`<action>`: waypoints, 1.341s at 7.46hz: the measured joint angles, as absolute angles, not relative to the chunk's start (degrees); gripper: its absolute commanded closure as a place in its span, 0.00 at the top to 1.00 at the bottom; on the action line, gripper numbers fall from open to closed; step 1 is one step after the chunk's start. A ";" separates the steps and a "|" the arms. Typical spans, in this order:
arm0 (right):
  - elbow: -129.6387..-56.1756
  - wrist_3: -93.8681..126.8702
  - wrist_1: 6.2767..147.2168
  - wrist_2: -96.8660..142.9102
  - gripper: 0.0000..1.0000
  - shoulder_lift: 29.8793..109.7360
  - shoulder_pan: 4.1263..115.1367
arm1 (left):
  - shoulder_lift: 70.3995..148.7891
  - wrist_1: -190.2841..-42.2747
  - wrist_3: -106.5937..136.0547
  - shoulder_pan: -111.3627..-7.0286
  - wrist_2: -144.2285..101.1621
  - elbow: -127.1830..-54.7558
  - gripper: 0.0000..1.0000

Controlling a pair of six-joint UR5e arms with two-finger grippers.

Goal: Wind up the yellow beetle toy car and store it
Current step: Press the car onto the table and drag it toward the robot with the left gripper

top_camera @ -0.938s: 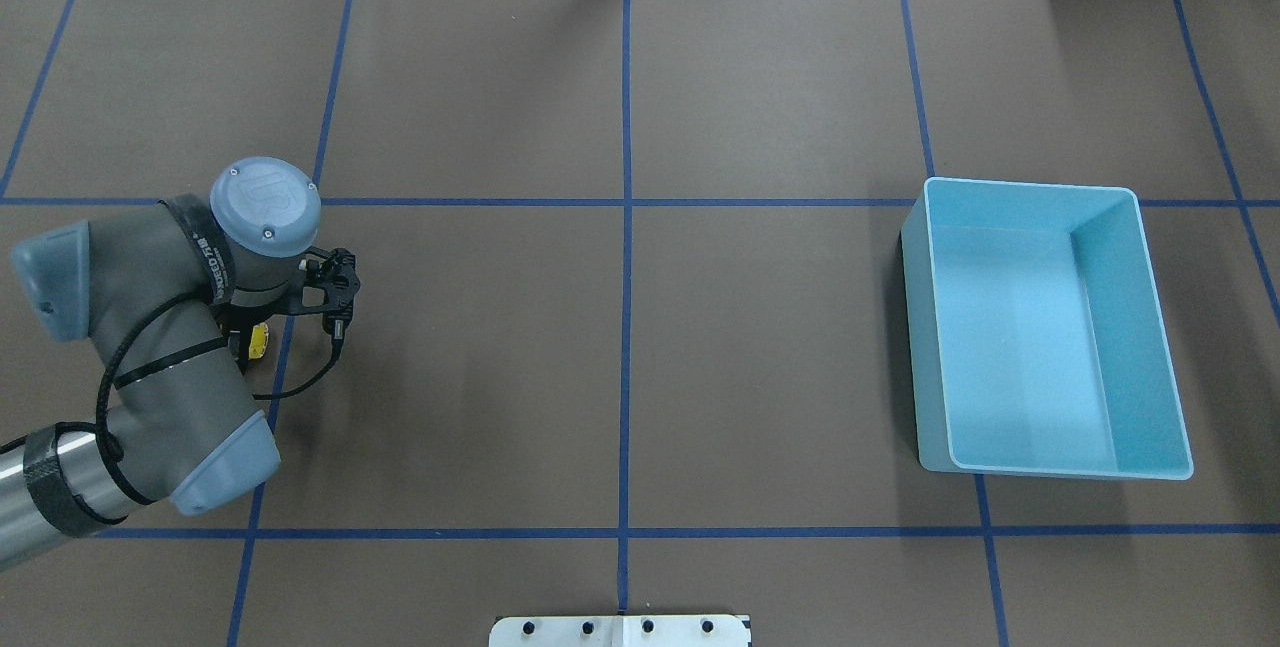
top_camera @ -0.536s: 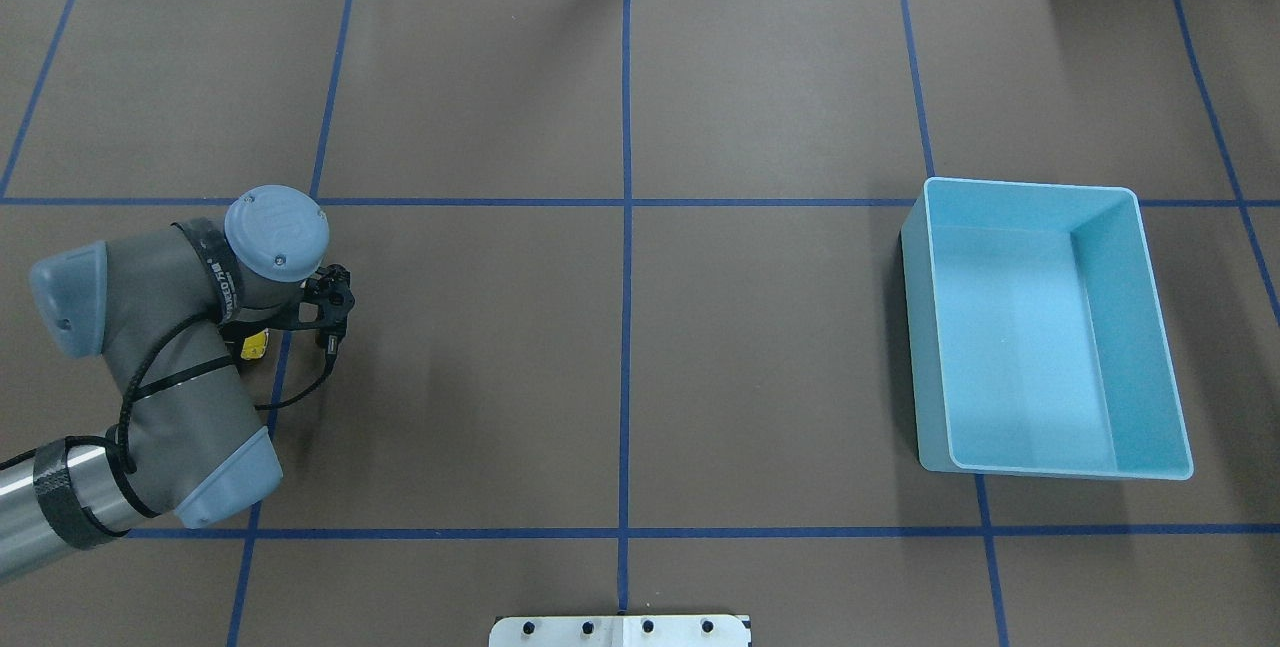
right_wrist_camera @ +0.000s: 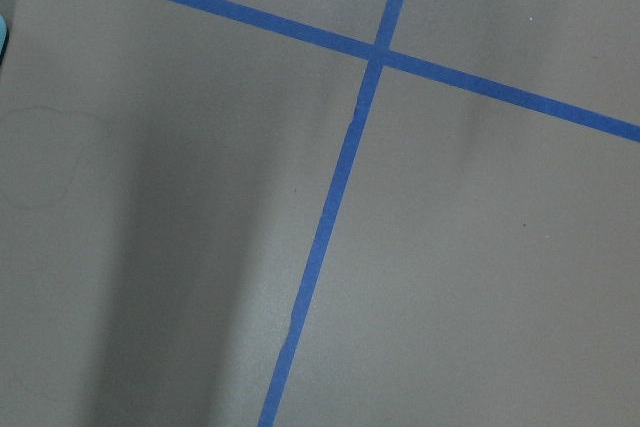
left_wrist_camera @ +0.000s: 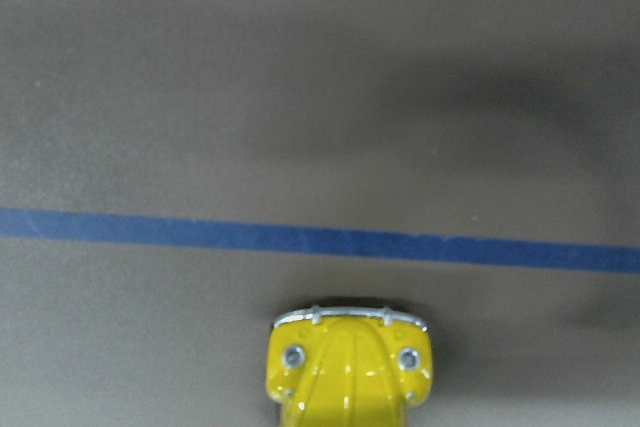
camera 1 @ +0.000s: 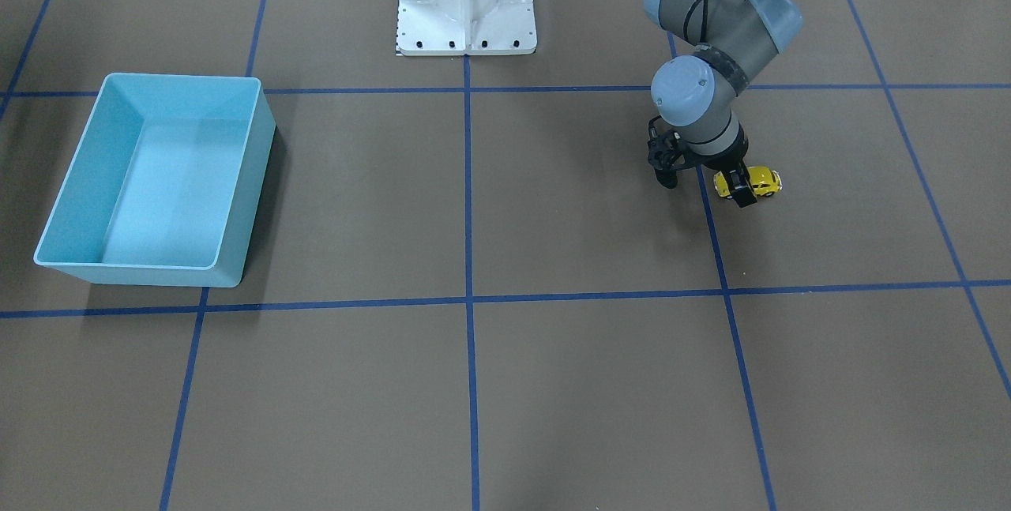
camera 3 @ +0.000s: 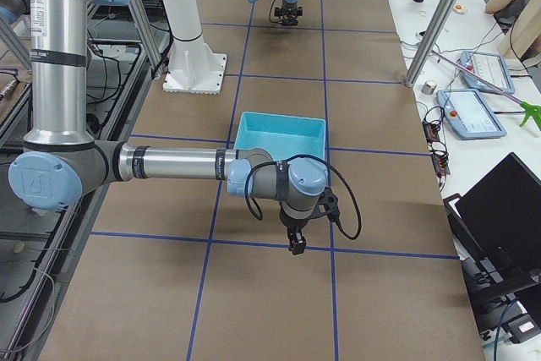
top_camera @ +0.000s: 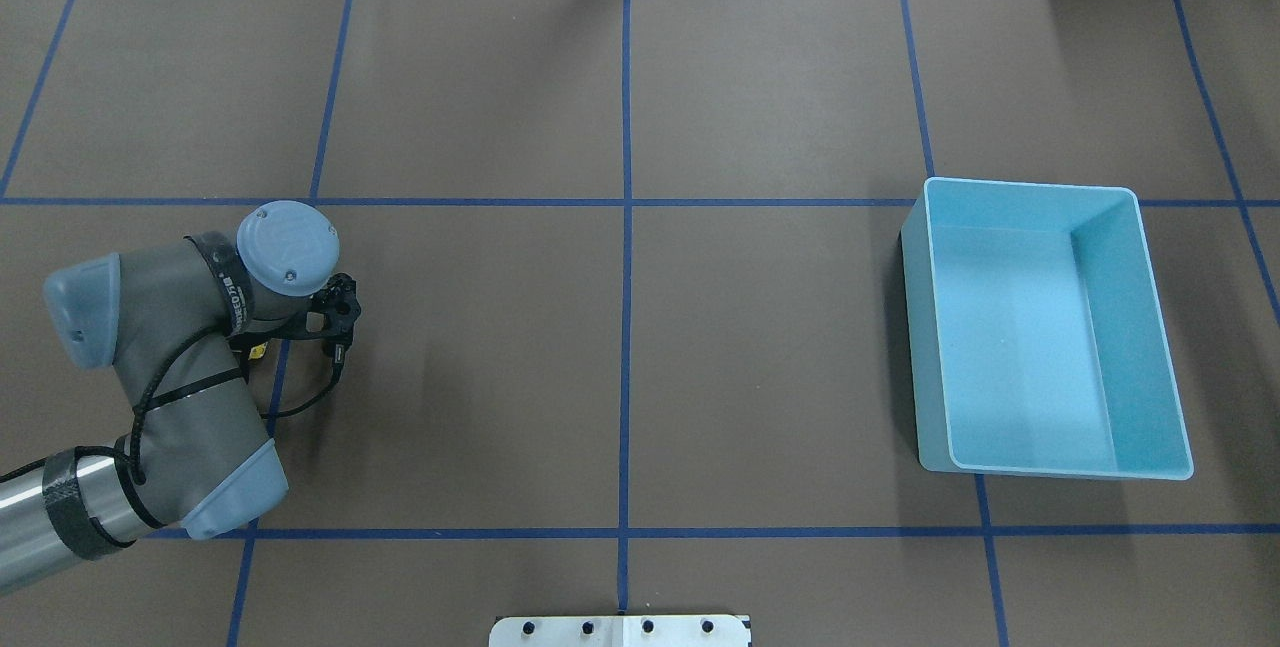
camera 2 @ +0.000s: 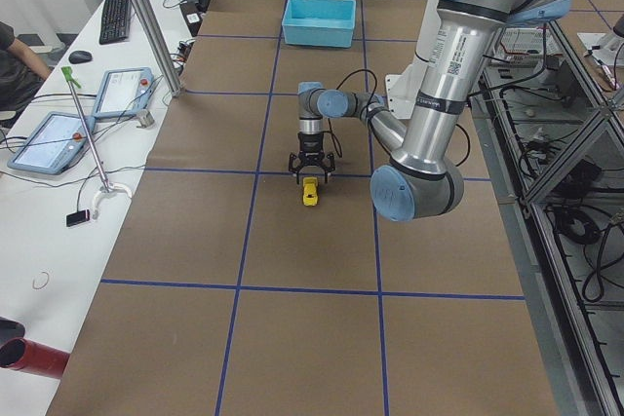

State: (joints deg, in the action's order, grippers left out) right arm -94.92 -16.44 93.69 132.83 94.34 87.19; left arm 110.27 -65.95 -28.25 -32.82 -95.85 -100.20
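Glossy yellow beetle toy car (camera 1: 762, 178) is looking light, hard, slippery: pinch its flanks. The left gripper (camera 1: 737, 182) is straddling it, car poking toward three o'clock; not clamping yet.

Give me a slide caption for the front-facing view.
Left gripper at the yellow beetle toy car; empty light blue bin waits across the table.

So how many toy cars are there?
1. The yellow toy car is on the table, right at the left gripper, far from the blue bin. None shows in the bin, and nothing looks big enough to hide another.
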 measured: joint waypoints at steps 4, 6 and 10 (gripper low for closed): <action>-94.92 -16.44 93.69 132.80 1.00 94.39 87.19 | 110.09 -69.20 -28.09 -32.65 -95.95 -100.20 0.95; -94.92 -16.43 93.69 132.80 1.00 94.37 87.19 | 109.93 -69.94 -28.07 -32.81 -95.90 -100.20 0.95; -94.92 -16.44 93.69 132.80 1.00 94.34 87.20 | 108.50 -70.50 -28.04 -32.96 -96.08 -100.20 0.36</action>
